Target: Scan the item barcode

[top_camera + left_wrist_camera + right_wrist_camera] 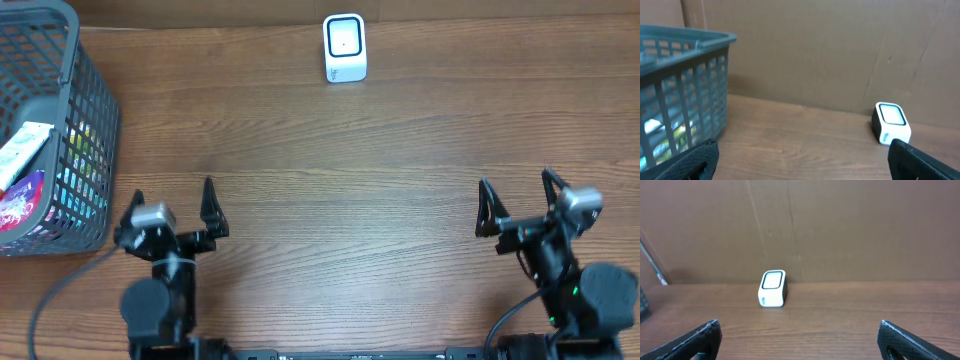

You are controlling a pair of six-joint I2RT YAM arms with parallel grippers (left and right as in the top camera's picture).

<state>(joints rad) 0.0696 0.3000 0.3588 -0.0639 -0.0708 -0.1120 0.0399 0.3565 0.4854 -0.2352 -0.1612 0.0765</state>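
A small white barcode scanner [345, 47] with a dark window stands at the back middle of the wooden table; it also shows as the scanner [891, 123] and the scanner [773, 288] in the wrist views. Packaged items [22, 175] lie inside the grey mesh basket [85, 95] at the far left, and some show through the basket's wall [685, 100]. My left gripper [172, 208] is open and empty near the front left, right of the basket. At the front right, my right gripper [516, 197] stands open and empty. Both point toward the back wall.
A brown cardboard wall [840, 225] closes off the back of the table. Bare wood tabletop [340, 200] lies between the two grippers and the scanner.
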